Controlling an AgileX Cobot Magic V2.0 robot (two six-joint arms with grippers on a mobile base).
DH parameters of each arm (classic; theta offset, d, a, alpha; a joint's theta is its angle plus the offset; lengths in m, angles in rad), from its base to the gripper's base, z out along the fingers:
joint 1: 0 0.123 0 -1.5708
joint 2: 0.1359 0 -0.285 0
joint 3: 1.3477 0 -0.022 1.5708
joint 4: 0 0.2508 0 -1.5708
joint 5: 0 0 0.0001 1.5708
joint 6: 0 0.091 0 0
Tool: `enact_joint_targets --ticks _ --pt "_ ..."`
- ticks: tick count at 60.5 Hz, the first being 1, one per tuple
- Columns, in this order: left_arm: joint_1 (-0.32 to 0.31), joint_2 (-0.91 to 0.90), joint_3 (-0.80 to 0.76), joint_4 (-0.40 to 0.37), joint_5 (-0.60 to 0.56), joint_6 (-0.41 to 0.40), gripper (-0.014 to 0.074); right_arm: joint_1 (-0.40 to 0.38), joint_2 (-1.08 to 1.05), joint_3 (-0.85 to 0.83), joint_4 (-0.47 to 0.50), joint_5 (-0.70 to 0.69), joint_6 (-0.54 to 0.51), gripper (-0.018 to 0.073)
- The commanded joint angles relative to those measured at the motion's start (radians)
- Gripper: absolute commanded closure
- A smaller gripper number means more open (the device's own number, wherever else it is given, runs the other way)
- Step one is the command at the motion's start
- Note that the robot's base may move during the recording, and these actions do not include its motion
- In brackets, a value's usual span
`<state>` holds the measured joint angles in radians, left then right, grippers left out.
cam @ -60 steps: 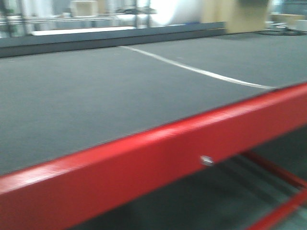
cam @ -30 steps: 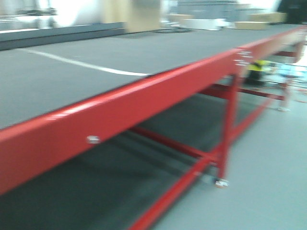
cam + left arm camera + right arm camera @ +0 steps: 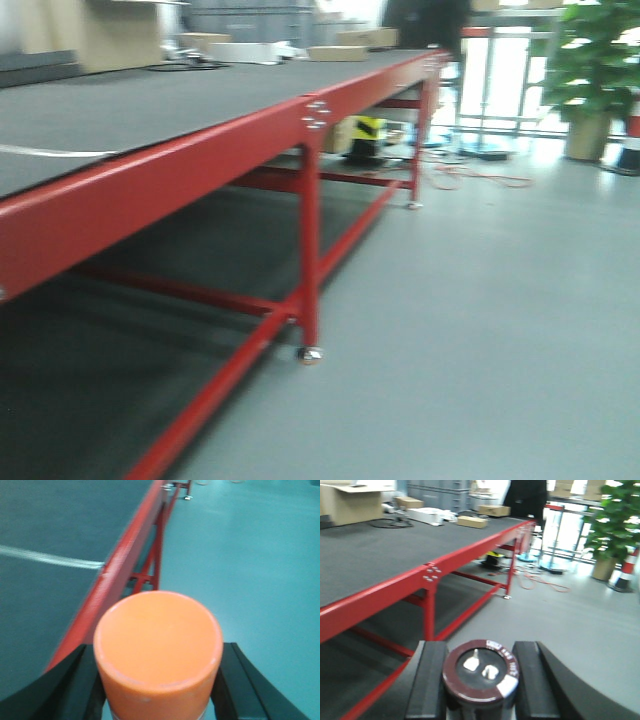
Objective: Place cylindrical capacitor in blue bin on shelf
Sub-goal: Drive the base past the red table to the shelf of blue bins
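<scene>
Cylindrical capacitor [image 3: 481, 672]: gripped upright in the right pincer [image 3: 481, 680], clamped between its two black fingers [image 3: 427, 680]. The dark maroon top faces the right wrist camera, with two silvery terminals and a pale stripe on the rim. The cylindrical capacitor hangs over the grey floor [image 3: 570, 620], just beside the tabletop's [image 3: 370, 555] red front rail [image 3: 395, 592].

Left pincer [image 3: 157, 680]: closed on an orange cylinder [image 3: 157, 635], with one black finger [image 3: 65, 685] at each side. It is held above the red rail's edge. A white line [image 3: 50, 559] crosses the dark grey tabletop surface near it.

Surroundings: cardboard boxes [image 3: 472, 521] lie at the tabletop's far end. A red cable [image 3: 540, 582] lies on the floor past the far leg. A potted plant [image 3: 615, 525] and a striped cone [image 3: 626, 572] stand close together, at the right. The front view is blurred.
</scene>
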<state>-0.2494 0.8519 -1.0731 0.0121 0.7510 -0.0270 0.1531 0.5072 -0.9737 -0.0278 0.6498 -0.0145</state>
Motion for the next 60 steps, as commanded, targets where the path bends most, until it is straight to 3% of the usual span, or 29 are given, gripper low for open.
enact_joint_targets --ticks 1,60 --pt "-0.006 -0.006 -0.01 -0.005 -0.015 -0.002 0.0707 0.002 -0.005 -0.001 -0.014 -0.029 -0.003 0.0659" --pt "-0.006 -0.006 -0.01 -0.005 -0.015 -0.002 0.0707 0.002 -0.005 -0.001 -0.014 -0.029 -0.003 0.0659"
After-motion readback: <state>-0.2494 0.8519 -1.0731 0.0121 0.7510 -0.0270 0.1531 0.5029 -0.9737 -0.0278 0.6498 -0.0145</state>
